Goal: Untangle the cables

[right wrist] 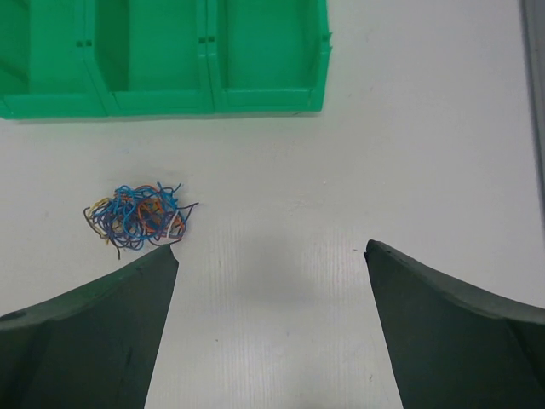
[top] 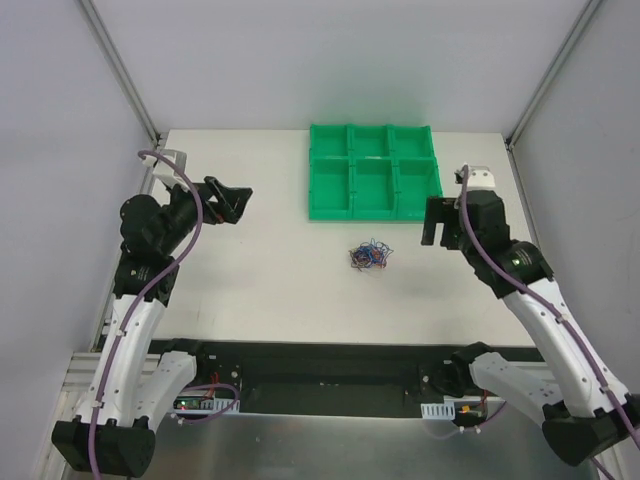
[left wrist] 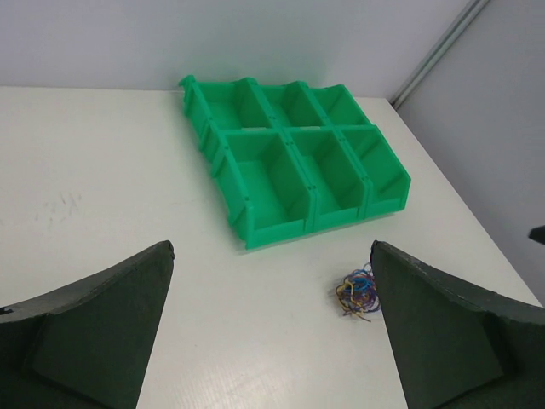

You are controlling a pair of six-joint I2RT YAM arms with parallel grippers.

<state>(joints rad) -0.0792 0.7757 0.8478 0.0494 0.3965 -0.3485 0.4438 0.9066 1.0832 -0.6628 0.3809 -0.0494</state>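
The cables (top: 369, 256) lie as one small knot of thin blue, orange, purple and yellow wires on the white table, just in front of the green bins. The knot also shows in the left wrist view (left wrist: 358, 293) and in the right wrist view (right wrist: 137, 216). My left gripper (top: 228, 200) is open and empty, raised over the table's left side, far from the knot. My right gripper (top: 436, 222) is open and empty, raised to the right of the knot. In the right wrist view the knot sits just beyond the tip of my right gripper's left-hand finger (right wrist: 167, 256).
A green tray of six bins (top: 372, 170) stands at the back middle of the table; its compartments look empty. It also shows in the left wrist view (left wrist: 298, 166) and the right wrist view (right wrist: 162, 55). Frame posts stand at the table's back corners.
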